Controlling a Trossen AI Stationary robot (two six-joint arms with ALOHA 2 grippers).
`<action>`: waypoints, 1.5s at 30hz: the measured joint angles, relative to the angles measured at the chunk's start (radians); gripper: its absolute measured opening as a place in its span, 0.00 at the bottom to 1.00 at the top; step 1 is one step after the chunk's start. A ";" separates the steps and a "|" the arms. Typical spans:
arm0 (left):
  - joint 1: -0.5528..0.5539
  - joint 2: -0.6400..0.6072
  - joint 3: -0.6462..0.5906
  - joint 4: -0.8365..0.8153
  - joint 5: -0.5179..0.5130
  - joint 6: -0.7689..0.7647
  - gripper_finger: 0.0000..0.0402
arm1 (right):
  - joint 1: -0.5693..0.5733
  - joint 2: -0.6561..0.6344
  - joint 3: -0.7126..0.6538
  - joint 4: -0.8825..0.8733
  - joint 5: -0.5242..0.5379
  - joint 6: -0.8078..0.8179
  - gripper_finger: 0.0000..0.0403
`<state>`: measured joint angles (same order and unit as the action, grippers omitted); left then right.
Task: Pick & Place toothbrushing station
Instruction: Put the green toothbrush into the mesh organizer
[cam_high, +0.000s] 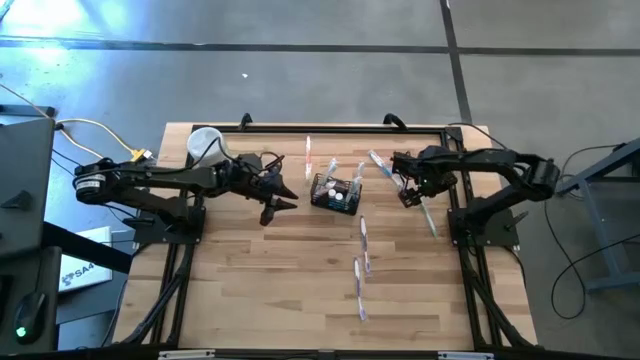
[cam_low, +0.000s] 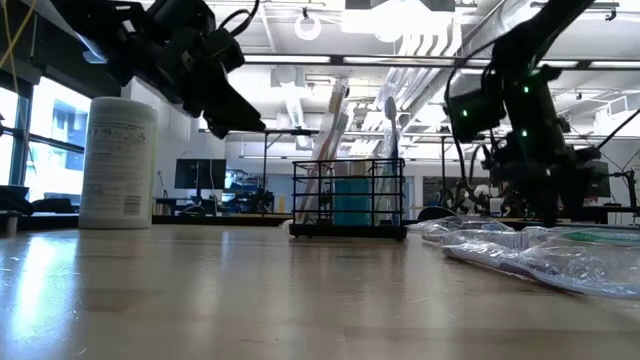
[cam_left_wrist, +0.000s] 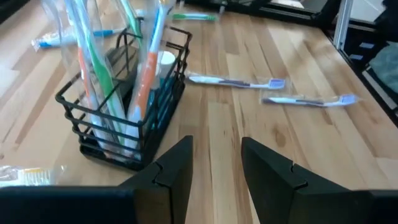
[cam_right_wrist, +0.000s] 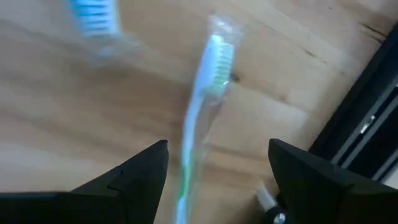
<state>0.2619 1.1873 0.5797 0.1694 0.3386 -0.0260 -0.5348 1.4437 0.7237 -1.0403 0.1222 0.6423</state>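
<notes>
- Between the wide-spread fingers of the right gripper (cam_right_wrist: 217, 168), a wrapped white-handled toothbrush with green bristles (cam_right_wrist: 202, 93) lay on the wooden table (cam_high: 260, 290), not yet pinched
- Judged from that, closing off-centre on the slim handle could roll it away or crush only the clear wrapper, so the brush would slip on lifting
- Its neighbour, a second brush with a blue bristle head (cam_right_wrist: 93, 15), lay close by; a careless descent might nudge it or catch both
- Over on the other side, the left gripper (cam_left_wrist: 214, 162) hung above the table near the caddy with its fingers partly parted and nothing between them
- Should that arm swing inward, I judged it could knock the light caddy and tip the tall brushes out
- The toothbrushing station, a small black wire-mesh rectangular caddy (cam_high: 334, 192), stood upright at the middle of the table's far half, between the two grippers and apart from both
- Its opening faced upward; in the high view its long axis ran roughly across the table, a little skewed
- Several wrapped toothbrushes (cam_low: 335, 130) stood in it, leaning and rising well above its rim, so a new brush dropped steeply might foul on them
- Beyond it, a white cylindrical container (cam_low: 118, 160) stood at the far left corner, and loose wrapped toothbrushes (cam_high: 362, 270) lay nearer the front
</notes>
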 joint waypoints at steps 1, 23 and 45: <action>0.000 0.000 0.000 -0.002 0.000 -0.001 0.34 | -0.012 0.004 -0.015 0.023 0.001 -0.007 0.67; 0.000 0.003 0.000 -0.049 -0.009 -0.084 0.34 | -0.025 0.008 -0.120 0.223 -0.050 -0.090 0.47; 0.000 0.010 0.000 -0.075 -0.019 -0.084 0.34 | 0.099 -0.084 -0.126 0.161 0.018 -0.037 0.02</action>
<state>0.2615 1.1969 0.5797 0.0940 0.3191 -0.1097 -0.4360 1.3596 0.5973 -0.8797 0.1398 0.6053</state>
